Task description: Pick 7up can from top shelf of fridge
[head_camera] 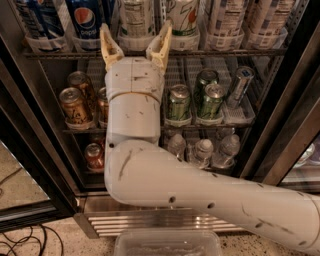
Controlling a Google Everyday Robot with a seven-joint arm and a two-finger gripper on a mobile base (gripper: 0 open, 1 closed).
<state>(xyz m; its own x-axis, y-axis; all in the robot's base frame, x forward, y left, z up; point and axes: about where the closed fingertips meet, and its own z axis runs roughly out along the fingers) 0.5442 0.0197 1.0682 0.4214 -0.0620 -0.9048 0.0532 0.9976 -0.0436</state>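
Observation:
The fridge (30, 125) stands open in front of me. Its top shelf (225, 51) is a wire rack holding blue Pepsi cans (86, 20) at the left and white cans to the right. A white can with a printed label (136, 15) stands just above my gripper. To its right is a white can with green and red marks, the 7up can (183, 16). My gripper (136, 34) is open at the shelf's front edge. Its cream fingertips (107, 37) reach up on either side of the label can's base. It holds nothing.
The middle rack holds gold-brown cans (75, 105) at the left, green cans (179, 102) and a tilted silver can (240, 85). Water bottles (202, 150) and a red can (94, 155) sit below. There are a steel grille (150, 222), a clear bin (167, 242), and a door frame (295, 105) at the right.

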